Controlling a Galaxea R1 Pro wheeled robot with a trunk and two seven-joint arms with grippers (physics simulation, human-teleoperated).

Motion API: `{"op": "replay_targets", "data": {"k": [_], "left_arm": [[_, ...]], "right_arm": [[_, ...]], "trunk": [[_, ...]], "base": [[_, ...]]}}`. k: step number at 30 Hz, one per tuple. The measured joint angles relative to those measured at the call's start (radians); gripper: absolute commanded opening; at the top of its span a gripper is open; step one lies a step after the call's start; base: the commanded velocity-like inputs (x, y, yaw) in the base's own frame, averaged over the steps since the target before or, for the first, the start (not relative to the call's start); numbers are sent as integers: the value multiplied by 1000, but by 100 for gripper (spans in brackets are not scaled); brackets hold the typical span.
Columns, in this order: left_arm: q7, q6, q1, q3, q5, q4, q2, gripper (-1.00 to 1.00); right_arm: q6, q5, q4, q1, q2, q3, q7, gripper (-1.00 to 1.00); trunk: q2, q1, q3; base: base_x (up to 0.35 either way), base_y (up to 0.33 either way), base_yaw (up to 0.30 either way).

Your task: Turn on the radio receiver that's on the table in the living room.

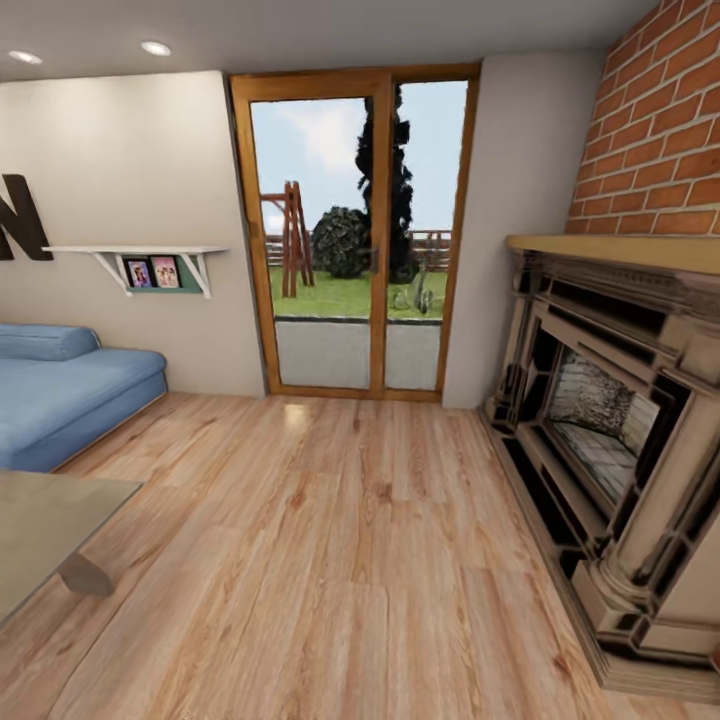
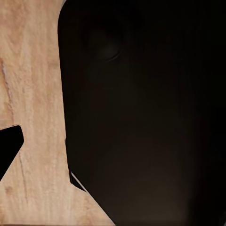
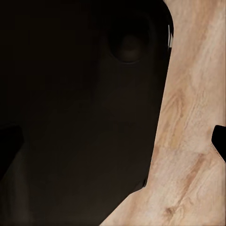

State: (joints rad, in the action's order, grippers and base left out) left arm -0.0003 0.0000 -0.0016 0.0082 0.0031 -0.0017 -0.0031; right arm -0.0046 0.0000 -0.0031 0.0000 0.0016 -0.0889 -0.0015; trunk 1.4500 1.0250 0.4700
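We are in the living room (image 1: 330, 560), still on our way; the wood floor (image 1: 350, 600) is ahead, with the brick fireplace (image 1: 620, 440) on the right, the glass doors (image 1: 355, 240) straight on and the blue sofa (image 1: 60, 400) on the left; a corner of the table (image 1: 40, 520) peeks in low on the left; we cannot see the radio receiver yet; next, we think, we must turn left toward the table; we cannot tell if our fingers are spread or pressed together.

Head toward glass doors (image 1: 365, 235); wrists, seemingly floorward (image 2: 33, 94).
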Motion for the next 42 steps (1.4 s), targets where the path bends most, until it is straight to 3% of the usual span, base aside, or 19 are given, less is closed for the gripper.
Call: {"op": "replay_targets", "data": {"k": [1, 4, 7, 42], "left_arm": [[1, 0, 0, 0, 0, 0, 0, 100], [2, 0, 0, 1, 1, 0, 0, 100], [1, 0, 0, 1, 1, 0, 0, 100], [1, 0, 0, 0, 1, 0, 0, 100]], "right_arm": [[0, 0, 0, 0, 0, -3, 0, 100], [7, -6, 3, 0, 1, -61, 0, 100], [11, -10, 4, 0, 1, -85, 0, 100], [11, -8, 5, 0, 1, -101, 0, 100]], "trunk": [[0, 0, 0], [0, 0, 0], [0, 0, 0], [0, 0, 0]], "base": [[0, 0, 272], [0, 0, 272], [0, 0, 272], [0, 0, 272]]}}
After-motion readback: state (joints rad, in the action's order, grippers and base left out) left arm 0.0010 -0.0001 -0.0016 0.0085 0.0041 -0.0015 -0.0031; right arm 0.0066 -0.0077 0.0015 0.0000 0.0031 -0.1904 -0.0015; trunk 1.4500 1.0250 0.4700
